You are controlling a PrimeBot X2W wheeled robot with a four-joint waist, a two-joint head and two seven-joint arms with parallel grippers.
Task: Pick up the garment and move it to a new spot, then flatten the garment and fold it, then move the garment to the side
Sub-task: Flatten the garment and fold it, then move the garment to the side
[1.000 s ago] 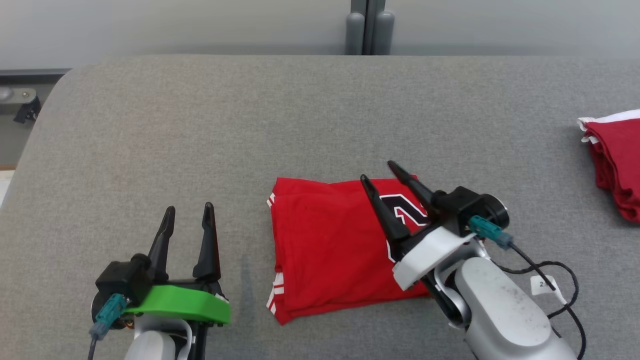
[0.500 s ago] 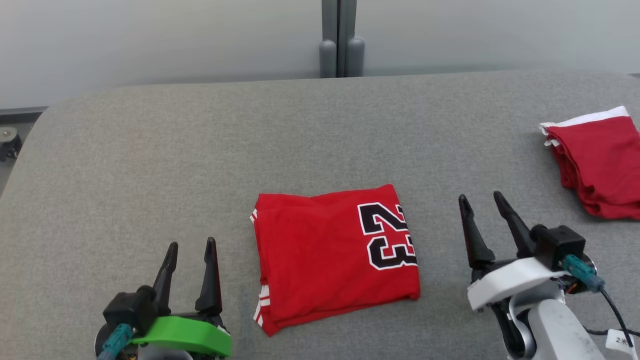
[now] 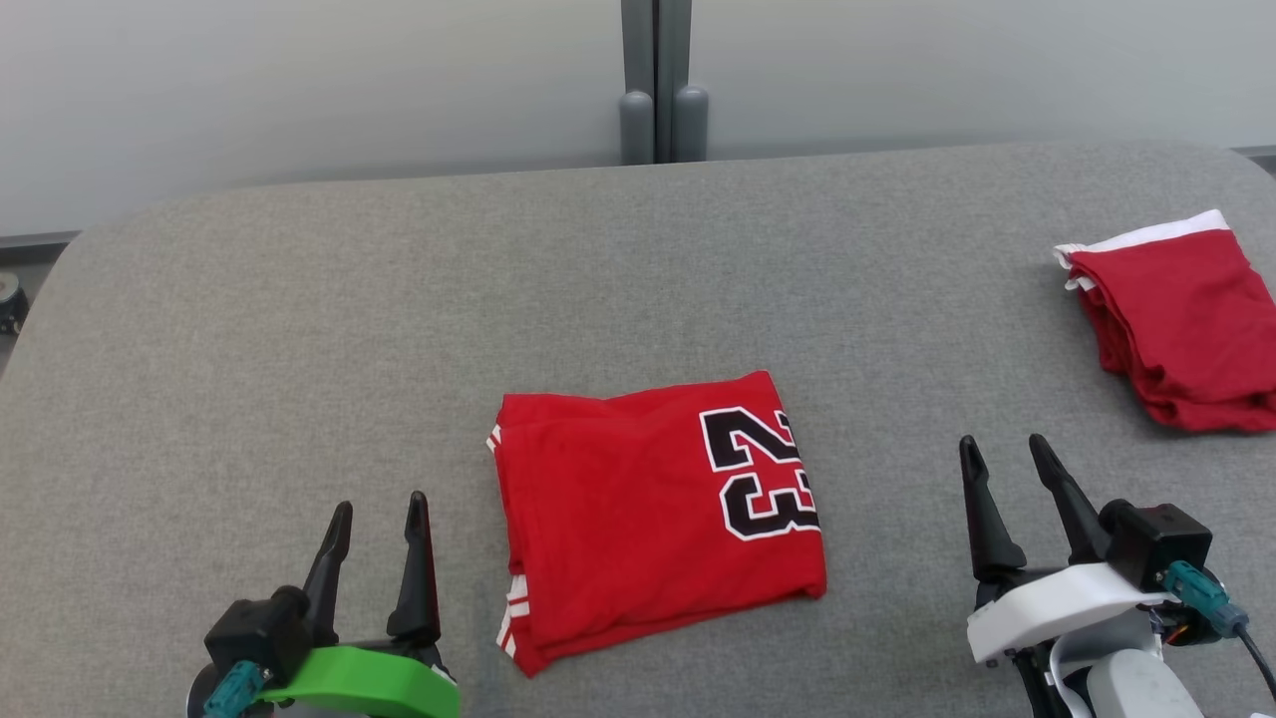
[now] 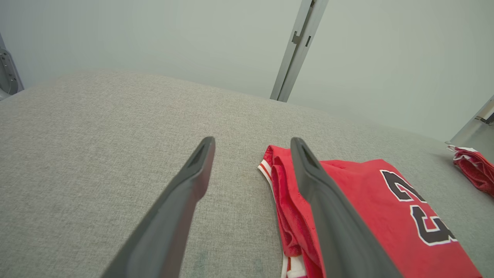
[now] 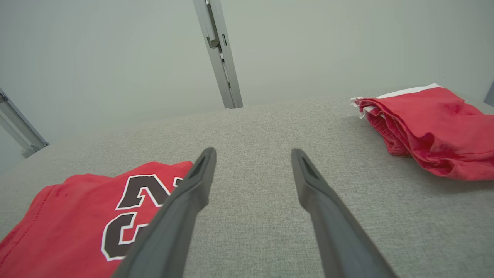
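Dark fingers of the left gripper stand spread with nothing between them, pointing away from the robot over bare grey cloth; the right gripper is likewise spread and empty. Between the two lies the folded red jersey, flat on the grey upholstered table, with the number 23 on its right half and white-striped trim at its left edge. From the head view it reads nearly square, a touch wider across the robot than deep, and slightly tilted. The left gripper is the nearer: the striped edge is just beside its inner finger, while the right gripper stands apart from the numbered edge with bare table between. Farther out, well apart at the far right, a second red garment with white trim sits bunched. With folding apparently done, the shift to the side looks like the remaining step, and either gripper must first turn inward toward its edge
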